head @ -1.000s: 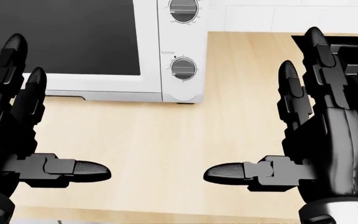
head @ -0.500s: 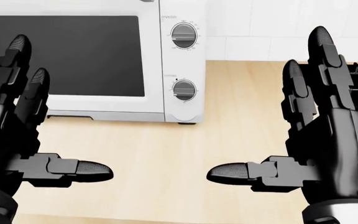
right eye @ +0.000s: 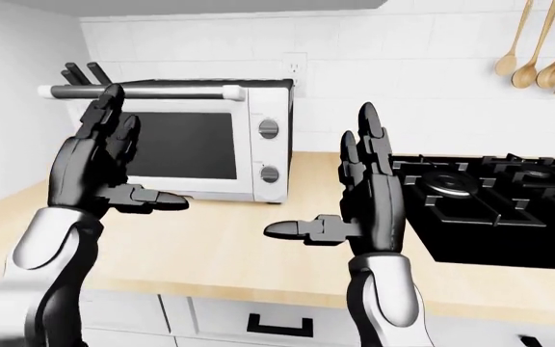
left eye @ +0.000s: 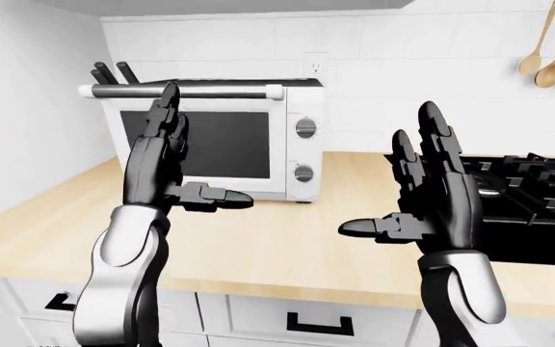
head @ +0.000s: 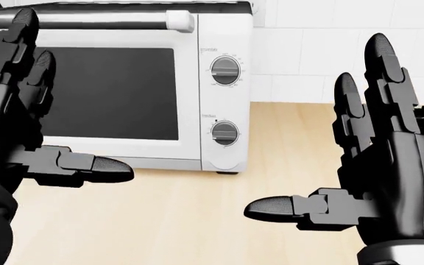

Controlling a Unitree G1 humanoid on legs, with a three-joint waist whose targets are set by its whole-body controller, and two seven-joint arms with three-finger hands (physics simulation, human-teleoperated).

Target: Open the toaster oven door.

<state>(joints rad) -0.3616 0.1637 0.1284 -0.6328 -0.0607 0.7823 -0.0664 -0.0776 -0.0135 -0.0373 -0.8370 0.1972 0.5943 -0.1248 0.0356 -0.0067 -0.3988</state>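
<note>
Toaster oven (left eye: 210,137) sits on the counter (left eye: 287,246) just beyond my left hand (left eye: 162,163), whose spread fingers (left eye: 166,108) reach up near the handle bar (left eye: 181,91) and grip nothing. My right hand (left eye: 432,202) hovers splayed, well right of it. I judge I should hook that smooth grey round bar from above and pull down evenly. White casing, dark glossy glass door (head: 109,91).
</note>
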